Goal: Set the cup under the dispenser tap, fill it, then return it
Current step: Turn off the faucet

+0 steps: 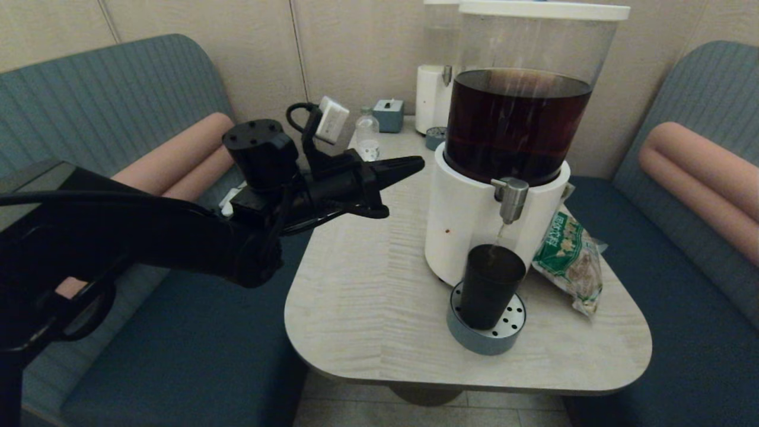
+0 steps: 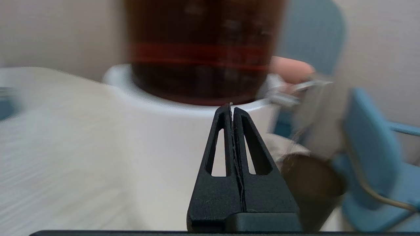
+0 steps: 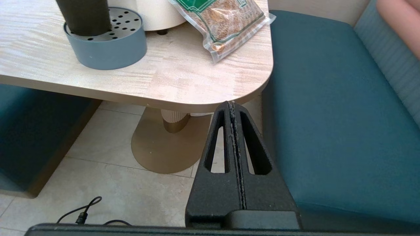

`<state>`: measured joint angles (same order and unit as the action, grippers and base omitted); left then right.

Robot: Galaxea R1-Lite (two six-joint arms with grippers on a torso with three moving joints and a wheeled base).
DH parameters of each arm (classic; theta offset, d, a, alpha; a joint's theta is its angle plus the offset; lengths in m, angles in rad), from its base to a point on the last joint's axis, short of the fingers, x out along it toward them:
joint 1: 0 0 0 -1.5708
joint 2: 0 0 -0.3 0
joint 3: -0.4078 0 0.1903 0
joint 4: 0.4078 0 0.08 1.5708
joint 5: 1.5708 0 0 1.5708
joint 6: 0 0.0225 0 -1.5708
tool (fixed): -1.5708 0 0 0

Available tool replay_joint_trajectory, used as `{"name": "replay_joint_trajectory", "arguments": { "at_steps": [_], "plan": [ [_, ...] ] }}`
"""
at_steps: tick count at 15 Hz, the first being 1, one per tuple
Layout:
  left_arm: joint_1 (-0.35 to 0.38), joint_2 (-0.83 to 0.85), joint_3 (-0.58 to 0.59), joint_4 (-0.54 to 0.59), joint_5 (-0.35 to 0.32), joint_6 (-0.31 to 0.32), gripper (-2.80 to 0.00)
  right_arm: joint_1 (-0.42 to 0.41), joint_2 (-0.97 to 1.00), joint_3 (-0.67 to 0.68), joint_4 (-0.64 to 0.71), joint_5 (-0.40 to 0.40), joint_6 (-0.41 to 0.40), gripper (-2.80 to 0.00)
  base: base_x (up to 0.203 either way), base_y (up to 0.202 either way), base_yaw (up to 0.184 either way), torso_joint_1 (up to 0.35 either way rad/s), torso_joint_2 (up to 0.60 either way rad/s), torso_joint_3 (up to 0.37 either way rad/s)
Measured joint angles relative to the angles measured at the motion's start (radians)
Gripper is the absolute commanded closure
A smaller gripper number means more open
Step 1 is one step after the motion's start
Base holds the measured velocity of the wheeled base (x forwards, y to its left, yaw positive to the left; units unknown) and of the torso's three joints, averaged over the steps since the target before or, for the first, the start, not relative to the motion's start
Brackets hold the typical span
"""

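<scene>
The black cup (image 1: pixel 491 286) stands on the grey perforated drip tray (image 1: pixel 487 335), directly under the silver dispenser tap (image 1: pixel 511 198). A thin stream of brown drink runs from the spout into it. The tap projects from the white-based dispenser (image 1: pixel 474 231) with its tank of dark drink. My left gripper (image 1: pixel 418 162) is shut and empty, hovering above the table left of the dispenser's white base, pointing at it. The left wrist view shows the left gripper (image 2: pixel 231 106), the cup (image 2: pixel 311 183) and the blurred tap (image 2: pixel 295 91). My right gripper (image 3: pixel 232 104) is shut, held in front of the table's near right corner; the cup (image 3: pixel 83 16) is partly seen there.
A green snack bag (image 1: pixel 568 255) lies right of the dispenser. At the table's back stand a small clear bottle (image 1: pixel 367 136), a blue tissue box (image 1: pixel 388 114) and a smaller white dispenser (image 1: pixel 434 95). Teal benches flank the table (image 1: pixel 367 308).
</scene>
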<state>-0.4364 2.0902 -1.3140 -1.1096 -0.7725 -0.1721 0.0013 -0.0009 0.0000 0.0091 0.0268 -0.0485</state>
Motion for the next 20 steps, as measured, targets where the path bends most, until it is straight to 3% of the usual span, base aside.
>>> {"name": "replay_joint_trajectory", "arguments": {
  "at_steps": [7, 20],
  "plan": [
    [-0.097, 0.003, -0.040, 0.041, 0.046, 0.004, 0.00, 0.000, 0.000, 0.000, 0.000, 0.000, 0.000, 0.00, 0.000, 0.000, 0.000, 0.000, 0.00, 0.000],
    [-0.138, 0.041, -0.038, 0.045, 0.102, 0.062, 0.00, 0.000, 0.000, 0.000, 0.000, 0.000, 0.000, 0.00, 0.000, 0.000, 0.000, 0.000, 0.00, 0.000]
  ]
}}
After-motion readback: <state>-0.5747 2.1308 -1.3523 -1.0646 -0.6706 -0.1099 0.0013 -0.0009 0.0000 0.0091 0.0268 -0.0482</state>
